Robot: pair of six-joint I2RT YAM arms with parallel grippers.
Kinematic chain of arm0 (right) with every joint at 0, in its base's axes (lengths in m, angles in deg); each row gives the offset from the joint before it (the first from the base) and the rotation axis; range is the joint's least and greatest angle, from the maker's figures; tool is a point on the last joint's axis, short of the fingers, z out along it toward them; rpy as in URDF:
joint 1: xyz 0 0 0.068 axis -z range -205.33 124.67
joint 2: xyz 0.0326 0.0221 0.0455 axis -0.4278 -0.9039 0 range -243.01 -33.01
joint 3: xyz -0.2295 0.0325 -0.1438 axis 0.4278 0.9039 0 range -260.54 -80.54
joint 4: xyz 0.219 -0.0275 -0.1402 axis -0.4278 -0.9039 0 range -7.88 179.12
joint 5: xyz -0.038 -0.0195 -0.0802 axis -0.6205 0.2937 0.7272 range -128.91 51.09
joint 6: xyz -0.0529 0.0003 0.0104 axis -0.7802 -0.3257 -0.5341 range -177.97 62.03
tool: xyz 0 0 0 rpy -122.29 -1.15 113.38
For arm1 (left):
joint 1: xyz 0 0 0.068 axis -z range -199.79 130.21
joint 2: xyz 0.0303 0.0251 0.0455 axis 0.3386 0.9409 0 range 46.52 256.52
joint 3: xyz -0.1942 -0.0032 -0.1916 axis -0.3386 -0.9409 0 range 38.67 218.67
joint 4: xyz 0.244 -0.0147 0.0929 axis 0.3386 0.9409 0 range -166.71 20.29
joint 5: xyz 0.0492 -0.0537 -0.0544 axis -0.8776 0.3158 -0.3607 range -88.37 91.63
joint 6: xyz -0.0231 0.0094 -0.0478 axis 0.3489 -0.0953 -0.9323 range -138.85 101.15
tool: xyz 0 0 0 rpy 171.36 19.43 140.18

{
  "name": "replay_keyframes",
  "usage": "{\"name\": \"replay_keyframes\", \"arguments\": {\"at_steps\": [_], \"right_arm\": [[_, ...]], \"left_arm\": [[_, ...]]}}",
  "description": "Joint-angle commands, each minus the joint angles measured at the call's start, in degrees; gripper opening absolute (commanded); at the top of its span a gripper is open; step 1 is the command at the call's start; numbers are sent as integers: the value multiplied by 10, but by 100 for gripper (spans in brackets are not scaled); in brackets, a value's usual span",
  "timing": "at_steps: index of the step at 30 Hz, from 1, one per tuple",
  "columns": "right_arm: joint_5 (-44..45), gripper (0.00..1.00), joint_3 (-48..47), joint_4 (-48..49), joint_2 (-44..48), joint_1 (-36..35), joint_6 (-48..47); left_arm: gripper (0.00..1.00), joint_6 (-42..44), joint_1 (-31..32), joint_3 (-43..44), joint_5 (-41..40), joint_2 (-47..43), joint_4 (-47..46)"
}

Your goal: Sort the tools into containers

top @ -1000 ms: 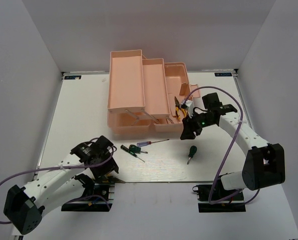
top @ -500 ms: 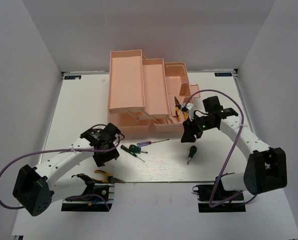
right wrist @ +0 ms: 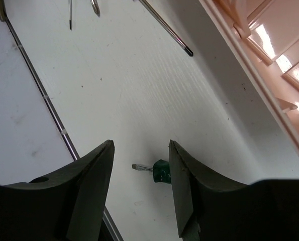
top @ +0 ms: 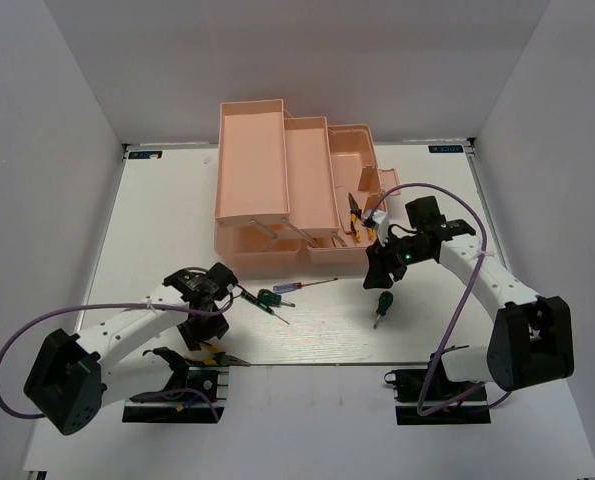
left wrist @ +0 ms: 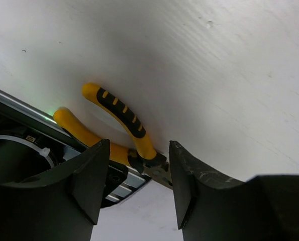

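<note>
The salmon-pink toolbox (top: pixel 277 190) stands open at the back centre, with one yellow-handled pliers (top: pixel 354 214) upright in its right part. A second yellow-handled pliers (top: pixel 213 351) lies at the table's near edge. My left gripper (top: pixel 203 333) hovers open just over it, and in the left wrist view the pliers (left wrist: pixel 123 116) lie just beyond my fingertips (left wrist: pixel 103 150). A green screwdriver (top: pixel 268 300) and the thin red-and-blue screwdriver (top: pixel 299 286) lie in front of the toolbox. My right gripper (top: pixel 380 276) is open above the stubby green screwdriver (top: pixel 382 304), which shows between its jaws (right wrist: pixel 160 171).
The toolbox wall (right wrist: pixel 270 75) fills the upper right of the right wrist view. The thin screwdriver's shaft (right wrist: pixel 165 27) lies just beyond. The table's near edge strip (right wrist: pixel 43 95) and the left arm's base mount (left wrist: pixel 18 155) lie close to the grippers.
My left gripper swung forward and then back down over the pliers at the near edge. My right gripper moved slightly down and toward the stubby screwdriver. Both stayed open.
</note>
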Motion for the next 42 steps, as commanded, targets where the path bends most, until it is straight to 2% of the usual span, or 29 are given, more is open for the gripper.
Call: {"name": "replay_keyframes", "arguments": {"at_steps": [1, 6, 9, 13, 16, 17, 22, 28, 31, 37, 39, 42], "right_arm": [[-3, 54, -19, 7, -14, 6, -15], [-9, 54, -49, 0, -40, 11, -21], [-11, 54, -60, 1, -46, 14, -20], [-7, 54, -66, -9, -43, 23, -18], [-3, 54, -65, -11, -36, 32, -20], [-3, 54, -63, -11, -36, 33, -18], [-8, 54, -59, -11, -31, 48, -11], [-13, 54, -64, -15, -30, 61, -10], [-12, 54, -65, -19, -27, 69, -10], [-16, 54, -62, -21, -23, 79, -6], [-19, 54, -62, -21, -23, 80, -3], [-21, 55, -63, -22, -22, 83, -3]], "left_arm": [[61, -16, 3, -8, -6, 17, -19], [61, -21, 8, -29, -12, 50, -58], [58, -21, 8, -52, -17, 75, -101], [48, -25, 13, -28, -62, 124, -116], [39, -25, 13, -16, -63, 155, -116], [33, -25, 19, -10, -63, 160, -116], [20, -25, 19, -5, -63, 167, -128], [20, -20, 19, 6, -52, 179, -199], [27, -7, 25, 26, -52, 193, -222], [27, 4, 25, 22, -47, 188, -284], [29, 9, 25, 16, -33, 188, -305], [42, 9, 25, 11, -19, 199, -321]]}}
